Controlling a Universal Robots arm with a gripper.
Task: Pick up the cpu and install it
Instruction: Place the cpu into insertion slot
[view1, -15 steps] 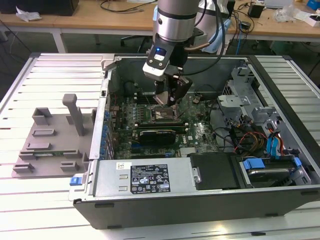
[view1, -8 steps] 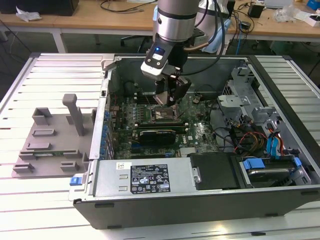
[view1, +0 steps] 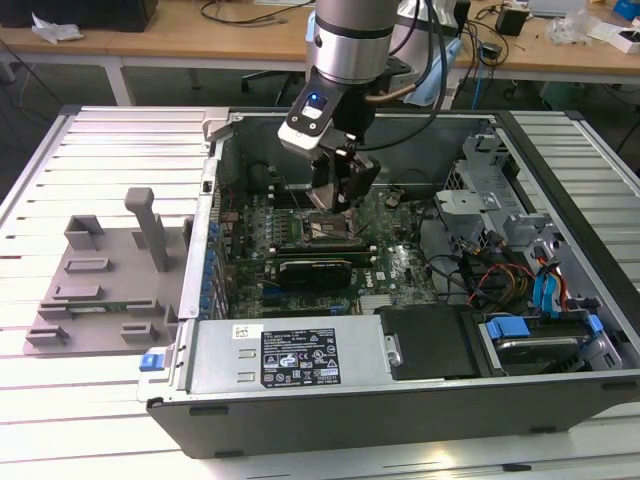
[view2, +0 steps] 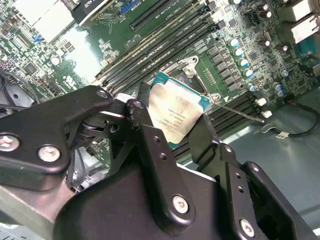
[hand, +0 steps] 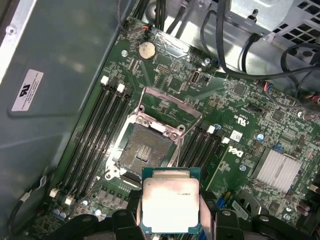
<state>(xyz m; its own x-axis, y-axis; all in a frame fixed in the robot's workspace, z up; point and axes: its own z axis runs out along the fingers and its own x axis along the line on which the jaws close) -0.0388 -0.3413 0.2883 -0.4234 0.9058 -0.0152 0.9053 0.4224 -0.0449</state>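
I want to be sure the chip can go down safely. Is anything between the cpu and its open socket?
Nothing visible does. The claw holds the cpu, and in the first wrist view the socket lies bare, its metal frame lifted open.

The arm (view1: 350, 40) comes down from above, its silver wrist (view1: 345, 55) upright and the black gripper (view1: 338, 200) pointing downward at a slight tilt. In both wrist views the two black fingers (view2: 150, 145) press on opposite edges of the cpu (hand: 171, 202), gripping it between them.
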